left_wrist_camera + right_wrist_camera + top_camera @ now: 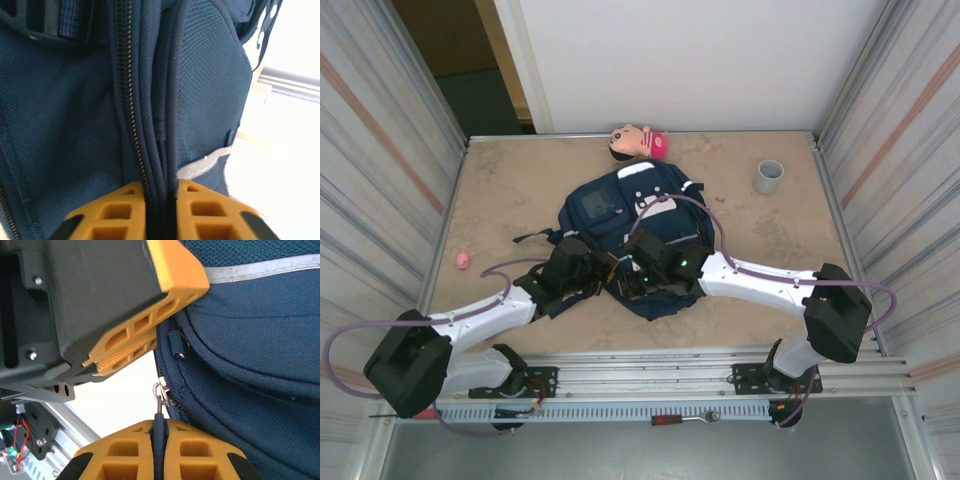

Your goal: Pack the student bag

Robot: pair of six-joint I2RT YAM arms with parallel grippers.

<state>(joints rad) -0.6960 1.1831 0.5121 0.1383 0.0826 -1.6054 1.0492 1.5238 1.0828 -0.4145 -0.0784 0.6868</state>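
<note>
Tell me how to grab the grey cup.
Probably best to take the cup by its rim from straight above, one finger inside the mouth, one outside. It stands upright, open upward, clear of the bag. The right arm sits nearer, though the right gripper is shut on the zipper pull.

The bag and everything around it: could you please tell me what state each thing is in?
Bag: lying flat, front up.
Left fingers: shut on a bag seam beside the zip.
Right fingers: shut on the zip pull.
Cup: upright.
Doll: lying down.
</note>
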